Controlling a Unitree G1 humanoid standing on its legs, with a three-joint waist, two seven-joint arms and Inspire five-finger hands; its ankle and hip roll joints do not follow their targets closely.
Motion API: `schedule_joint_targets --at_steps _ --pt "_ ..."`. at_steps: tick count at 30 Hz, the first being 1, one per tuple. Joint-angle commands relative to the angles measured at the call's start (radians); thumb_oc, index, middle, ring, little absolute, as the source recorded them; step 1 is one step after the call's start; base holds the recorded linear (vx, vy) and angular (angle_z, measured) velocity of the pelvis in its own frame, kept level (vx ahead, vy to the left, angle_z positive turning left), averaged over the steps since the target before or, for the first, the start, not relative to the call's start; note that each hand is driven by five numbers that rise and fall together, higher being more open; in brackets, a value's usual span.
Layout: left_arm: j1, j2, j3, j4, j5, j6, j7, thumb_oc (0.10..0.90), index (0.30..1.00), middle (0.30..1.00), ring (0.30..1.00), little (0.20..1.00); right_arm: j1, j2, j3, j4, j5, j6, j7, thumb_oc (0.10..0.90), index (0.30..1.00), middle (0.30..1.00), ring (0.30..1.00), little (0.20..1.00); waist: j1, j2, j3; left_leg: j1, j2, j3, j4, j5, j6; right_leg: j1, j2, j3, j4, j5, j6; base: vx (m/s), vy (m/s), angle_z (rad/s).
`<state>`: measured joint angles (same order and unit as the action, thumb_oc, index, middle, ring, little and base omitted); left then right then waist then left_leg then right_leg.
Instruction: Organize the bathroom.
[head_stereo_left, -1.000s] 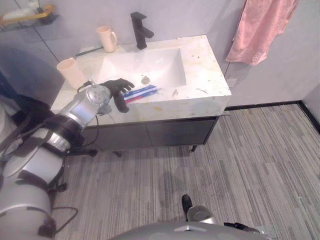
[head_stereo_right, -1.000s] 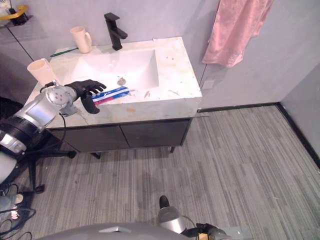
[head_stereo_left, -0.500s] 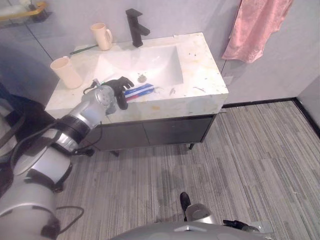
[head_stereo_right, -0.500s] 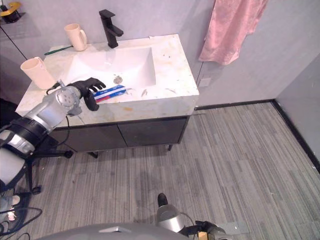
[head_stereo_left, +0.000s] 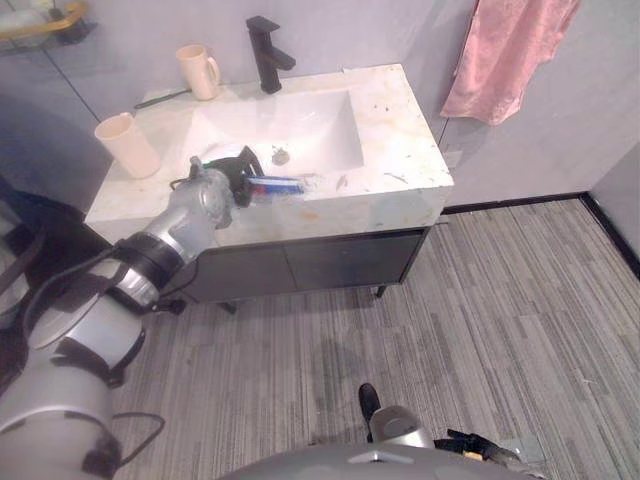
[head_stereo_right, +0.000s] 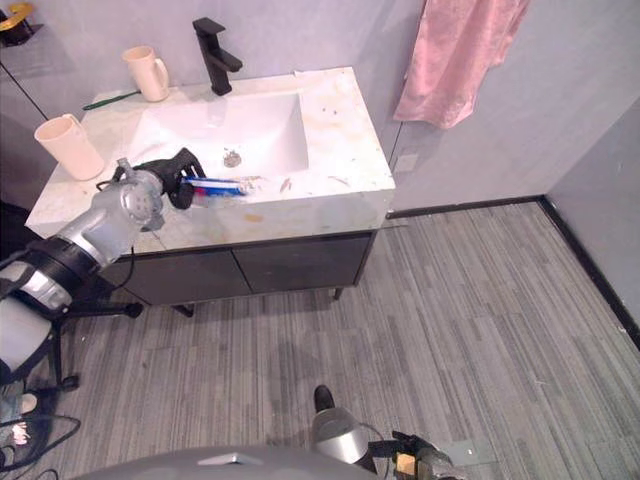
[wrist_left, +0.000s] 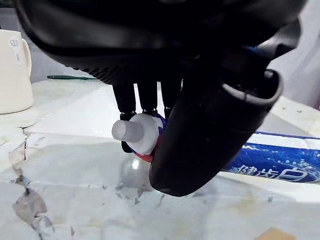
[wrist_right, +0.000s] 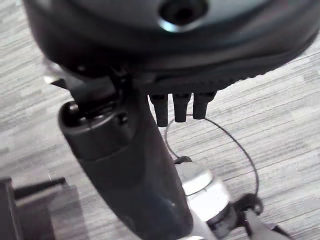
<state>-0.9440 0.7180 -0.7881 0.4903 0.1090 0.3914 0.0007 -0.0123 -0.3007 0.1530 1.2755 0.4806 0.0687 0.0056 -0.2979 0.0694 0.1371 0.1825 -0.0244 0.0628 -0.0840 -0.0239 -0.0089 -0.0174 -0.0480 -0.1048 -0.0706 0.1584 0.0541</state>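
The left robot hand (head_stereo_left: 238, 175) is now closing on the cap end of the toothpaste tube (head_stereo_left: 278, 184). A second ago its fingers were spread flat over that end; now the thumb (wrist_left: 210, 135) and fingers (wrist_left: 150, 97) are curling round it, with the white cap (wrist_left: 135, 132) poking out between them. So the grab looks nearly done, and lifting the toothpaste tube is likely the next step.

The toothpaste tube is lying on the worktop (head_stereo_left: 400, 165) on the strip between the sink (head_stereo_left: 290, 125) and the front edge. That strip is thin, so a push forward could be sending the toothpaste tube off the front edge. There is open room on the right side of the worktop. A cup (head_stereo_left: 127, 145) is standing near the left edge, and a mug (head_stereo_left: 198, 70) and a green toothbrush (head_stereo_left: 165, 97) are sitting at the back left corner, beside the black tap (head_stereo_left: 264, 40).

The right robot hand (wrist_right: 130, 165) is hanging down over the floor with its fingers resting loose, holding nothing.
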Motion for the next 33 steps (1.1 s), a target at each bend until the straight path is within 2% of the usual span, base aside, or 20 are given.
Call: schedule_joint_targets --at_steps 1,3,5,6,8,9,10,12,13,15,16,17,20,21,22,24,25,28,29,33 --pt "-0.052 0.056 0.239 -0.125 -0.170 -0.157 0.290 0.400 0.300 0.300 0.300 0.300 0.054 -0.035 -0.108 -0.055 0.246 -0.108 -0.091 0.800 0.900 0.900 0.900 0.900 0.015 -0.036 -0.071 0.034 -0.026 0.122 0.111 -0.111 0.009 -0.094 0.058 0.014 0.076 -0.057 0.012 -0.07 0.006 0.00" --pt "0.031 0.029 0.382 -0.199 -0.290 -0.245 0.358 0.400 0.300 0.300 0.300 0.300 0.080 -0.039 -0.197 -0.116 0.308 -0.149 -0.141 0.800 0.900 0.900 0.900 0.900 0.018 -0.044 -0.073 0.039 -0.017 0.114 0.109 -0.100 0.007 -0.086 0.069 0.019 0.069 -0.058 0.006 -0.07 0.000 -0.04" --pt "0.074 0.006 0.448 -0.241 -0.332 -0.293 0.393 0.400 0.300 0.300 0.300 0.300 0.091 -0.037 -0.239 -0.151 0.327 -0.177 -0.181 0.800 0.900 0.900 0.900 0.900 0.020 -0.052 -0.075 0.035 -0.015 0.111 0.109 -0.095 0.006 -0.086 0.071 0.021 0.068 -0.058 0.004 -0.08 -0.010 -0.04" --pt "0.153 -0.031 0.545 -0.307 -0.451 -0.399 0.462 0.400 0.300 0.300 0.300 0.300 0.110 -0.048 -0.315 -0.227 0.370 -0.263 -0.278 0.800 0.900 0.900 0.900 0.900 0.023 -0.067 -0.076 0.028 -0.010 0.105 0.117 -0.091 0.004 -0.084 0.075 0.026 0.067 -0.058 0.001 -0.11 -0.029 -0.03" --pt "0.232 -0.081 0.632 -0.367 -0.512 -0.466 0.485 0.400 0.300 0.300 0.300 0.300 0.125 -0.066 -0.388 -0.349 0.334 -0.296 -0.412 0.800 0.900 0.900 0.900 0.900 0.022 -0.080 -0.077 0.026 -0.004 0.096 0.124 -0.089 0.001 -0.082 0.079 0.036 0.069 -0.059 -0.002 -0.09 -0.022 -0.10" --pt "0.288 -0.135 0.688 -0.406 -0.570 -0.536 0.506 0.400 0.300 0.300 0.300 0.300 0.129 -0.110 -0.460 -0.504 0.259 -0.321 -0.564 0.800 0.900 0.900 0.900 0.900 0.017 -0.092 -0.078 0.024 0.000 0.085 0.132 -0.081 -0.003 -0.080 0.085 0.048 0.069 -0.057 -0.006 -0.05 0.003 -0.09" --pt "0.302 -0.150 0.701 -0.420 -0.581 -0.544 0.511 0.400 0.300 0.300 0.300 0.300 0.129 -0.129 -0.485 -0.556 0.229 -0.328 -0.605 0.800 0.900 0.900 0.900 0.900 0.015 -0.094 -0.079 0.023 0.000 0.082 0.134 -0.079 -0.003 -0.078 0.087 0.053 0.067 -0.056 -0.007 -0.07 0.017 -0.07" --pt "0.352 -0.238 0.748 -0.483 -0.650 -0.590 0.538 0.400 0.300 0.300 0.300 0.300 0.099 -0.248 -0.640 -0.848 0.005 -0.355 -0.746 0.800 0.900 0.900 0.900 0.900 0.008 -0.102 -0.080 0.023 0.000 0.063 0.145 -0.066 -0.003 -0.066 0.100 0.075 0.054 -0.047 -0.018 -0.09 0.039 -0.07" --pt "0.355 -0.250 0.749 -0.490 -0.662 -0.593 0.546 0.400 0.300 0.300 0.300 0.300 0.087 -0.268 -0.658 -0.889 -0.045 -0.394 -0.755 0.800 0.900 0.900 0.900 0.900 0.007 -0.104 -0.085 0.024 -0.001 0.056 0.145 -0.068 -0.003 -0.063 0.102 0.081 0.048 -0.050 -0.017 -0.09 0.046 -0.09" --pt "0.369 -0.291 0.753 -0.495 -0.671 -0.620 0.570 0.400 0.300 0.300 0.300 0.300 0.043 -0.322 -0.677 -1.064 -0.134 -0.405 -0.779 0.800 0.900 0.900 0.900 0.900 0.013 -0.104 -0.090 0.024 -0.004 0.048 0.149 -0.066 0.000 -0.058 0.108 0.090 0.040 -0.050 -0.018 -0.05 0.051 -0.17" --pt "0.386 -0.324 0.748 -0.489 -0.665 -0.659 0.591 0.400 0.300 0.300 0.300 0.300 -0.009 -0.357 -0.659 -1.199 -0.185 -0.450 -0.774 0.800 0.900 0.900 0.900 0.900 0.017 -0.106 -0.092 0.023 -0.006 0.051 0.156 -0.060 0.000 -0.060 0.108 0.093 0.042 -0.045 -0.019 -0.03 0.050 -0.17" --pt "0.388 -0.328 0.744 -0.489 -0.663 -0.663 0.596 0.400 0.300 0.300 0.300 0.300 -0.022 -0.362 -0.649 -1.229 -0.189 -0.434 -0.776 0.800 0.900 0.900 0.900 0.900 0.019 -0.105 -0.096 0.023 -0.005 0.048 0.155 -0.062 0.000 -0.059 0.109 0.096 0.040 -0.050 -0.018 -0.05 0.048 -0.14" --pt "0.397 -0.377 0.706 -0.494 -0.662 -0.673 0.636 0.400 0.300 0.300 0.300 0.300 -0.168 -0.387 -0.526 -1.401 -0.241 -0.522 -0.651 0.800 0.900 0.900 0.900 0.900 0.044 -0.110 -0.107 0.018 -0.007 0.046 0.162 -0.063 0.003 -0.058 0.109 0.103 0.038 -0.049 -0.017 -0.02 0.046 -0.27" --pt "0.397 -0.390 0.696 -0.503 -0.661 -0.663 0.649 0.400 0.300 0.300 0.300 0.300 -0.239 -0.399 -0.455 -1.443 -0.238 -0.502 -0.574 0.800 0.900 0.900 0.900 0.900 0.050 -0.112 -0.108 0.019 -0.008 0.047 0.162 -0.068 0.004 -0.057 0.107 0.104 0.035 -0.047 -0.015 -0.04 0.049 -0.19" --pt "0.397 -0.409 0.664 -0.514 -0.657 -0.655 0.662 0.400 0.300 0.300 0.300 0.300 -0.338 -0.424 -0.343 -1.496 -0.204 -0.457 -0.474 0.800 0.900 0.900 0.900 0.900 0.068 -0.120 -0.111 0.021 -0.009 0.046 0.156 -0.071 0.003 -0.057 0.103 0.098 0.032 -0.045 -0.013 -0.03 0.028 -0.17" --pt "0.405 -0.429 0.637 -0.519 -0.641 -0.657 0.670 0.400 0.300 0.300 0.300 0.300 -0.432 -0.426 -0.237 -1.531 -0.182 -0.399 -0.364 0.800 0.900 0.900 0.900 0.900 0.082 -0.126 -0.116 0.023 -0.008 0.044 0.147 -0.071 0.003 -0.057 0.101 0.091 0.027 -0.041 -0.012 -0.03 0.005 -0.07" --pt "0.416 -0.445 0.612 -0.524 -0.631 -0.655 0.666 0.400 0.300 0.300 0.300 0.300 -0.500 -0.412 -0.150 -1.556 -0.108 -0.353 -0.225 0.800 0.900 0.900 0.900 0.900 0.097 -0.133 -0.120 0.023 -0.008 0.041 0.140 -0.073 0.003 -0.059 0.098 0.083 0.025 -0.038 -0.011 -0.03 -0.006 0.07" --pt "0.425 -0.473 0.578 -0.515 -0.608 -0.663 0.654 0.400 0.300 0.300 0.300 0.300 -0.608 -0.353 -0.025 -1.548 -0.069 -0.246 -0.106 0.800 0.900 0.900 0.900 0.900 0.118 -0.140 -0.123 0.021 -0.008 0.033 0.137 -0.073 0.001 -0.056 0.092 0.071 0.021 -0.034 -0.011 -0.01 -0.005 0.16" --pt "0.420 -0.485 0.556 -0.498 -0.596 -0.672 0.646 0.400 0.300 0.300 0.300 0.300 -0.667 -0.319 0.065 -1.523 -0.093 -0.190 -0.032 0.800 0.900 0.900 0.900 0.900 0.133 -0.145 -0.123 0.024 -0.008 0.028 0.135 -0.069 -0.002 -0.053 0.086 0.060 0.018 -0.030 -0.012 -0.01 -0.005 0.19" --pt "0.411 -0.481 0.535 -0.489 -0.574 -0.661 0.632 0.400 0.300 0.300 0.300 0.300 -0.739 -0.267 0.193 -1.495 -0.111 -0.095 0.062 0.800 0.900 0.900 0.900 0.900 0.157 -0.147 -0.124 0.022 -0.006 0.018 0.134 -0.057 -0.006 -0.043 0.080 0.048 0.012 -0.027 -0.013 0.00 -0.012 0.16"
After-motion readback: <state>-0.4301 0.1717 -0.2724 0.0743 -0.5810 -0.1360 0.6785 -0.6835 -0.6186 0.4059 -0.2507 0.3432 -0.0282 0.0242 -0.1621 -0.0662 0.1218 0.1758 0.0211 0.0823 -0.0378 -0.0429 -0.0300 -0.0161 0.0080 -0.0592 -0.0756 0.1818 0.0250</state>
